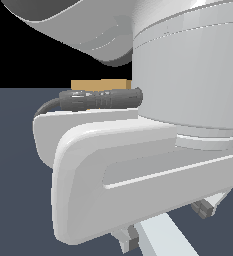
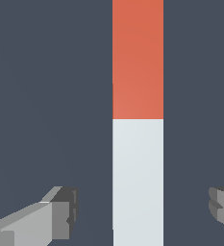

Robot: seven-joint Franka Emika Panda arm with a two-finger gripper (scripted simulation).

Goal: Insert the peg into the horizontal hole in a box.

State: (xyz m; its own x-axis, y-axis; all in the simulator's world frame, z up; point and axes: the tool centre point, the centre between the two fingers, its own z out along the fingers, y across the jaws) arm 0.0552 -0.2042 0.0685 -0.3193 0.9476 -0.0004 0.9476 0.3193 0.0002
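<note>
- Your gripper (image 2: 142, 211) stood with its fingers (image 2: 60, 214) spread wide apart, holding nothing.
- In the wrist view the peg (image 2: 138, 144) lay flat on the floor (image 2: 46, 96) between the two fingertips, with bare floor showing on either side of it, so neither pad touched it.
- The peg ran straight up and down that view: its red-orange end pointed away from the fingers, and the pale grey-white part sat between them.
- In the exterior view you had little to go on, because the arm's white body (image 1: 138, 165) filled most of the picture.
- The box (image 1: 100, 85) showed only as a tan-orange strip above a dark cable (image 1: 100, 99), well behind the arm; its hole could not be seen.
- A pale slab at the bottom edge of the exterior view was the peg, lying by the grey fingertips.
- The floor was plain dark slate-blue, and the background beyond it was black.
</note>
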